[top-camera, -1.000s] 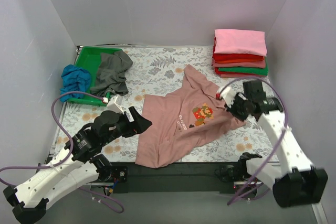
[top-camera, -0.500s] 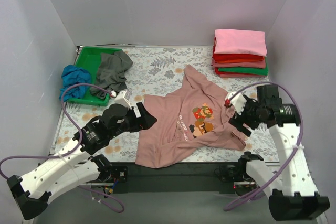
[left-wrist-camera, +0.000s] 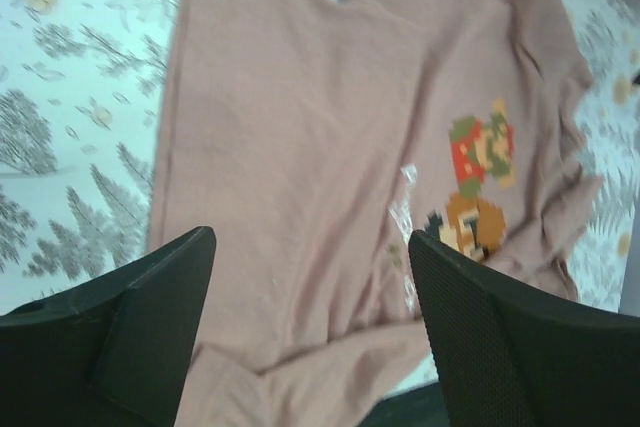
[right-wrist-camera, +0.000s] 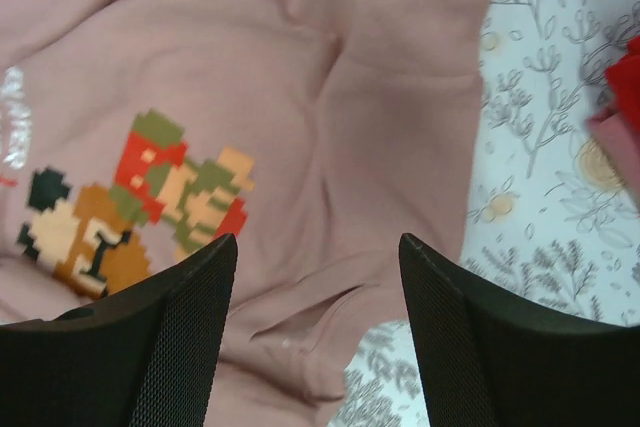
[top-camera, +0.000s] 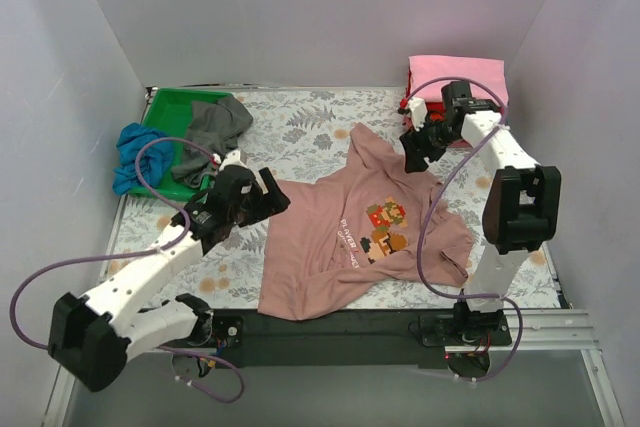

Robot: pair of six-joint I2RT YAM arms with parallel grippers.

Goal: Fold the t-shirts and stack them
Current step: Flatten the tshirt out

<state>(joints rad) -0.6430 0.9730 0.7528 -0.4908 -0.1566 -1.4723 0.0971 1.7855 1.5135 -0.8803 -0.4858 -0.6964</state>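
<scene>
Step in hand: spreading the dusty-pink t-shirt flat ahead of folding. It lies rumpled, print up, at centre frame on the bench, its hem reaching the near edge. The left end effector hovers released at the shirt's left edge. The right end effector hovers released over the upper right sleeve. Neither grasps cloth. The next move likely calls for pinching the edges and drawing out creases. The folded stack sits upper right. A grey tee and a blue tee wait at the green tray, upper left. Nothing appears to obstruct.
</scene>
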